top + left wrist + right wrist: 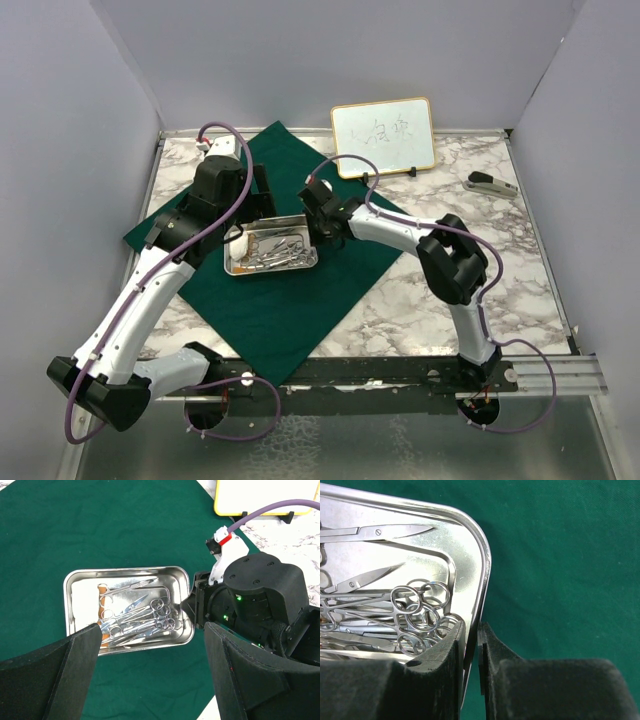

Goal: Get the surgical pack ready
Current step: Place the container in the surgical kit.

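The dark green cloth (280, 310) lies as a diamond on the marble table. On it rests the small steel tray (270, 270), with silver scissor-like instruments (275, 250) piled inside. In the left wrist view white gauze (82, 600) lines the left part of the tray (125, 570), beside the instruments (140, 615). My right gripper (471, 627) is shut on the tray's right rim (482, 575), one finger inside by the instrument rings (415, 610), the other outside over the cloth (560, 555). My left gripper (152, 645) hangs open above the cloth (100, 525), holding nothing.
A gold-framed whiteboard (383, 137) stands at the back of the table, just right of the cloth's far corner. A small grey stapler-like object (490, 183) lies at the far right. Grey walls close in the table on three sides.
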`<state>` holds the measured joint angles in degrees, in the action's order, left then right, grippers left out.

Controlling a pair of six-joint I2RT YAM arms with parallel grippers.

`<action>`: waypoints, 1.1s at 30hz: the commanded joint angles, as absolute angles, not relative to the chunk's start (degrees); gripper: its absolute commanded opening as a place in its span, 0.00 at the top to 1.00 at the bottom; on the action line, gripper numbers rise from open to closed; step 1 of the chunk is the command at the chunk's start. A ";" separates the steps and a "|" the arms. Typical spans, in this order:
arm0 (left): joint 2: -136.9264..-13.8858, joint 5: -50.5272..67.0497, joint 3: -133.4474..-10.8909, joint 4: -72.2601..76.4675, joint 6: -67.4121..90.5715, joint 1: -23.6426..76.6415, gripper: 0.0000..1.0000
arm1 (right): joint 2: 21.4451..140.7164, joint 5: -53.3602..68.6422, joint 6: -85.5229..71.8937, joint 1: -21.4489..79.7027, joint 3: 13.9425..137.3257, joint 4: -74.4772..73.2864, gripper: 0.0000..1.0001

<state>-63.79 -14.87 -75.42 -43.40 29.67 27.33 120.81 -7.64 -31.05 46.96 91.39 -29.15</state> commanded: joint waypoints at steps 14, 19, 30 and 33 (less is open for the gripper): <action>-63.38 -14.68 -74.97 -42.80 30.15 26.98 0.14 | 120.40 -2.89 -34.50 48.99 92.07 -29.25 0.76; -63.12 -14.59 -74.84 -42.81 30.06 26.98 0.14 | 119.59 -5.81 -35.13 49.13 92.21 -30.73 0.72; -61.00 -18.52 -75.75 -43.54 28.96 26.97 0.14 | 96.91 -7.43 -17.03 48.10 78.46 -25.33 0.38; -58.93 -21.08 -75.51 -42.53 29.76 26.90 0.14 | 81.91 1.84 -2.73 48.16 58.27 -6.25 0.37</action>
<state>-62.48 -16.38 -75.42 -43.46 29.82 27.33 98.52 -6.26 -21.63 48.23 77.58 -24.82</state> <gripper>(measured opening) 0.862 0.624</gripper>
